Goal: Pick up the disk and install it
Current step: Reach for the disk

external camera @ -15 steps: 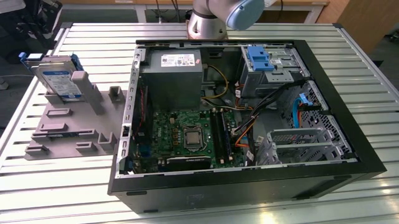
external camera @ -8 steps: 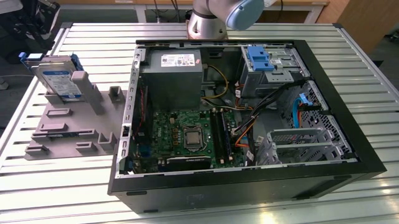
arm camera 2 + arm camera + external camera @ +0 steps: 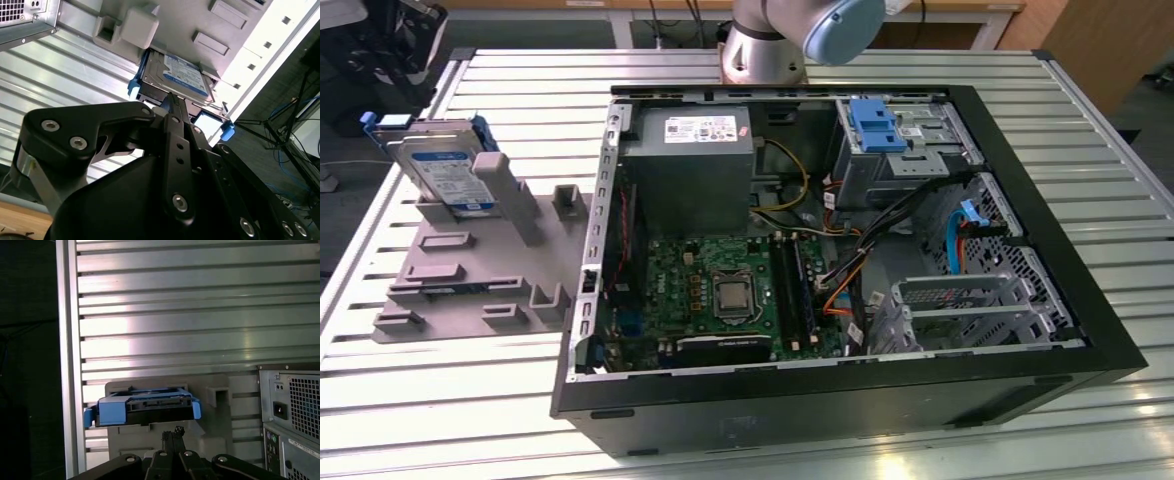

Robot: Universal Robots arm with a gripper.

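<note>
The disk [image 3: 447, 170] is a silver-grey drive with a blue-and-white label and blue side rails. It stands tilted on a grey holder [image 3: 467, 270] at the exterior view's left, beside the open computer case [image 3: 1014, 330]. In the second wrist view the disk [image 3: 177, 75] lies just beyond my gripper [image 3: 170, 100]. Seen in the first wrist view, the disk [image 3: 145, 407] shows its blue-railed end, with my gripper [image 3: 172, 432] close in front of it and apart from it. The two fingers are pressed together, shut on nothing.
Inside the case a blue plastic bracket [image 3: 878, 125] sits in the drive bay at the far right, next to a grey metal box [image 3: 687, 160], cables and the green board [image 3: 720, 290]. The ribbed metal table [image 3: 454, 390] ends near the holder. The arm's base [image 3: 774, 40] stands behind the case.
</note>
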